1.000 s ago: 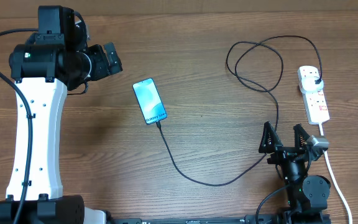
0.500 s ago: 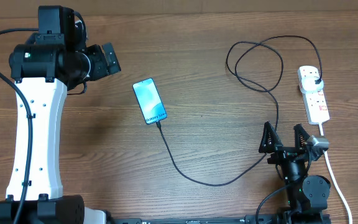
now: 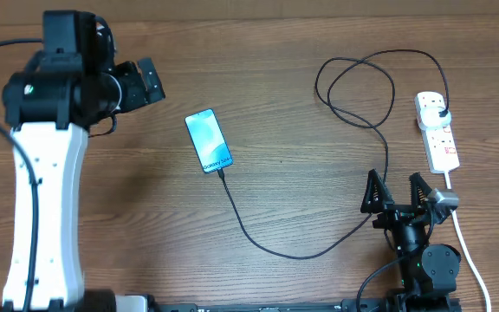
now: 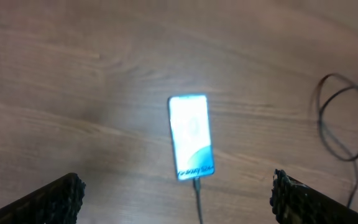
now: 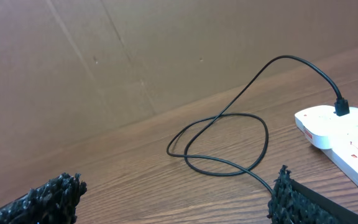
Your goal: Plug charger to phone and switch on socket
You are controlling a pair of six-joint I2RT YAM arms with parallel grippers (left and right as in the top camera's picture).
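The phone [image 3: 209,140] lies screen-up on the table, lit, and it also shows in the left wrist view [image 4: 190,137]. The charger cable [image 3: 275,247] has its tip in the phone's lower short edge, runs right, loops at the back [image 5: 222,143], and its plug sits in the socket [image 3: 437,130] at the far right, also seen in the right wrist view [image 5: 347,134]. My left gripper [image 3: 143,83] is open and empty, raised to the upper left of the phone. My right gripper [image 3: 398,192] is open and empty near the front edge, left of the socket.
The socket's white cord [image 3: 468,247] runs along the right toward the front edge. A brown cardboard wall [image 5: 135,56] stands behind the table in the right wrist view. The left arm's white link [image 3: 46,199] spans the table's left side.
The left arm has shifted slightly left and away from the phone. The right arm, phone, cable and socket have not moved.
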